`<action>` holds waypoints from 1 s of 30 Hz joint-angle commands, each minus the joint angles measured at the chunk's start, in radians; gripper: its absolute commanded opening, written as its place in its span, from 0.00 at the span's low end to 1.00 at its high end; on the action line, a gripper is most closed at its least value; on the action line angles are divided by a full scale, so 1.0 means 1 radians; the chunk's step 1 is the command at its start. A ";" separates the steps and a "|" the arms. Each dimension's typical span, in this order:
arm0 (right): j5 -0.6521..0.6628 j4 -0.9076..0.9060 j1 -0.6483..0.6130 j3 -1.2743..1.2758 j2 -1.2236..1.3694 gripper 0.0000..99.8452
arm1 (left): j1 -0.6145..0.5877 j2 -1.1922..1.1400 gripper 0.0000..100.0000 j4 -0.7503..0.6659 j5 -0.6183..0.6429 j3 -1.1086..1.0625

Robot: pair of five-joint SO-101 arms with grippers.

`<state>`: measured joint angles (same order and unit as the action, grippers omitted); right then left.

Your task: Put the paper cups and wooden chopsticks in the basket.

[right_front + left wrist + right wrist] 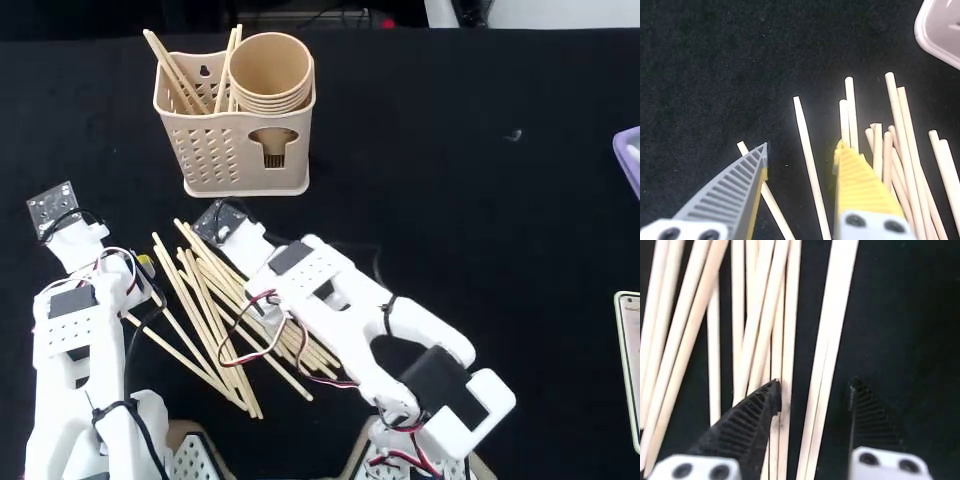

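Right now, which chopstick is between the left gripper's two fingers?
The single chopstick lying alone in the gap of the open left gripper. The other chopsticks bunch beyond its yellow finger, except one beside the grey finger.

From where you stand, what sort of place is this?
Probably a robotics practice bench: two white plastic robot arms at a black table, loose pale wooden chopsticks, and a beige perforated plastic basket holding stacked tan paper cups.

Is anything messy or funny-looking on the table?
Yes. Many pale wooden chopsticks lie scattered and crisscrossed on the black table, outside the beige perforated plastic basket, which stands upright holding stacked tan paper cups.
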<state>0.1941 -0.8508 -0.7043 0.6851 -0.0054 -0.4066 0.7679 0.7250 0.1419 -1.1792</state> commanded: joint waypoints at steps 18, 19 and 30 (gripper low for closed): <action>0.150 -0.021 0.084 -0.082 0.102 0.14 | -0.007 0.026 0.22 -0.009 -0.006 0.016; 0.157 -0.021 0.078 -0.082 0.102 0.10 | -0.007 0.026 0.22 -0.009 -0.005 0.016; 0.184 -0.167 0.146 -0.136 -0.077 0.01 | -0.007 0.026 0.22 -0.009 -0.005 0.016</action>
<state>0.3690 -0.9429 -0.5938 0.6114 0.0468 -0.4066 0.7679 0.7250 0.1419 -1.1792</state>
